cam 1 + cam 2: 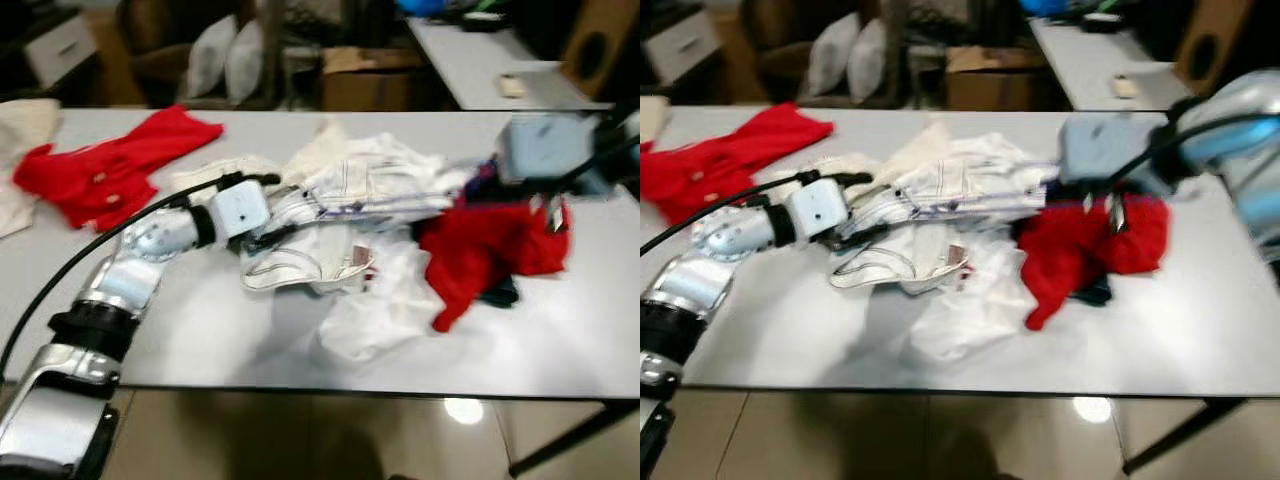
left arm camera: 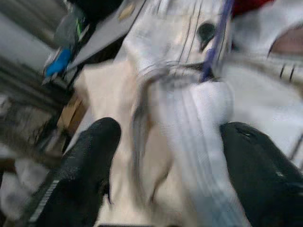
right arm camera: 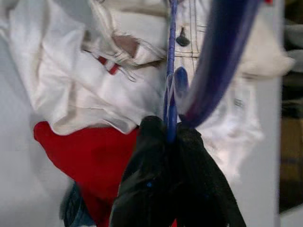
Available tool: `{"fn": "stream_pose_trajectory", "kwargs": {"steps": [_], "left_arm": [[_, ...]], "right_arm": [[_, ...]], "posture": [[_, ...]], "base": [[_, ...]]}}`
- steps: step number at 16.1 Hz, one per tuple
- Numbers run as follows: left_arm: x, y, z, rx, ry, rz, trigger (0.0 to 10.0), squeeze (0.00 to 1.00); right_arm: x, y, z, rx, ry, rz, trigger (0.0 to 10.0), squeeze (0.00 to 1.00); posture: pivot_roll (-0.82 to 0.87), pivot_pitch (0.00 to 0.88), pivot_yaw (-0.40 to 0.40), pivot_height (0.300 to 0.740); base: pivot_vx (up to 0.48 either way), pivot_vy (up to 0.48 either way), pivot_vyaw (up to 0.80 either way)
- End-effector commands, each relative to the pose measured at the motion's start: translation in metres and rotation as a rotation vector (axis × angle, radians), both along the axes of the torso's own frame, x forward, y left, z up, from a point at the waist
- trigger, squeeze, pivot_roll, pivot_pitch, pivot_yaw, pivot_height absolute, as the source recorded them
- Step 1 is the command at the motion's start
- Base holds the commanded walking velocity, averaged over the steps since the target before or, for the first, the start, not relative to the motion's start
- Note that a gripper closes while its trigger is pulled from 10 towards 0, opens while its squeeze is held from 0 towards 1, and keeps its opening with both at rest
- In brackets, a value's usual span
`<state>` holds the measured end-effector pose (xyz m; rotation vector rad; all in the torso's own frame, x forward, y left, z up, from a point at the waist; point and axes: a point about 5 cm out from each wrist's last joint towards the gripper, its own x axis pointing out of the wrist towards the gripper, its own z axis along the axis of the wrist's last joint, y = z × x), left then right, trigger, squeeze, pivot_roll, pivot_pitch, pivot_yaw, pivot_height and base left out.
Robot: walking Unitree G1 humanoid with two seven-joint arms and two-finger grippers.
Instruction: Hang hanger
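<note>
On the white table point(image 1: 200, 340) lies a heap of clothes: white garments point(image 1: 350, 200) in the middle, a red garment point(image 1: 495, 250) on the robot's right side of the heap, and another red garment point(image 1: 110, 165) spread apart at the far left. The task's thing, a blue hanger point(image 3: 171, 71), is w/ the right gripper point(image 3: 171, 135): in the right wrist view its two black fingers point(image 3: 142, 175) are pressed together on the thin blue rod of the hanger, which runs from the fingertips away over the white cloth; a thicker, blurred blue arc of the hanger curves up beside them. In the head views the right arm point(image 1: 1160, 150) is blurred and hangs over the red garment at the right edge of the heap, and the thin hanger line goes from there toward the left gripper point(image 1: 262, 210). The left gripper reaches into the white garments from the left, approx. at the middle of the table; its fingers point(image 2: 90, 165) stand apart, w/ a fold of white striped cloth between them, and the blue hanger rod point(image 2: 213, 52) lies just ahead of the fingertips, not touching them. A dark button point(image 2: 206, 32) sits on the cloth near it.
</note>
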<state>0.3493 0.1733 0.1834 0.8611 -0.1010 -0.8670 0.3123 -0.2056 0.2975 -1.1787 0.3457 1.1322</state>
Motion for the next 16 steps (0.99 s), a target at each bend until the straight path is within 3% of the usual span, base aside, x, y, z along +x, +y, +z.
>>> {"fn": "stream_pose_trajectory", "kwargs": {"steps": [1,5,8,11,13,14,16], "left_arm": [[0.001,0.006,0.004,-0.002,-0.021,0.025,0.0,0.0],[0.005,0.01,0.019,-0.01,-0.106,0.051,0.0,0.0],[0.011,0.012,0.046,-0.089,-0.262,0.096,0.0,0.0],[0.014,0.011,0.06,-0.168,-0.363,0.151,0.0,0.0],[0.015,0.011,0.06,-0.184,-0.376,0.165,0.0,0.0],[0.013,0.011,0.049,-0.157,-0.337,0.15,0.0,0.0],[0.01,0.01,0.037,-0.144,-0.287,0.125,0.0,0.0]], "right_arm": [[0.002,-0.001,0.004,-0.024,-0.012,-0.001,10.0,0.0],[0.007,-0.005,0.007,-0.105,0.056,0.043,10.0,0.0],[-0.006,0.004,0.024,0.098,0.133,0.153,10.0,0.0],[-0.013,-0.001,0.027,0.264,0.192,0.17,10.0,0.0],[-0.014,-0.011,0.029,0.402,0.155,0.117,10.0,0.0],[-0.012,-0.024,0.034,0.602,0.094,0.016,10.0,0.0],[-0.018,-0.034,0.027,0.708,0.086,-0.036,10.0,0.0]], "posture": [[-0.2,0.0,0.035,0.74],[-0.2,0.0,0.037,0.74],[-0.2,0.0,0.031,0.74],[-0.2,0.0,0.026,0.74],[-0.2,0.0,0.023,0.74],[-0.2,0.0,0.024,0.74],[-0.21,0.0,0.038,0.74]], "base": [[0.0,0.0,0.0],[0.0,0.0,0.0],[0.0,0.0,0.0],[0.0,0.0,0.0],[0.0,0.0,0.0],[0.0,0.0,0.0],[0.0,0.0,0.0]]}}
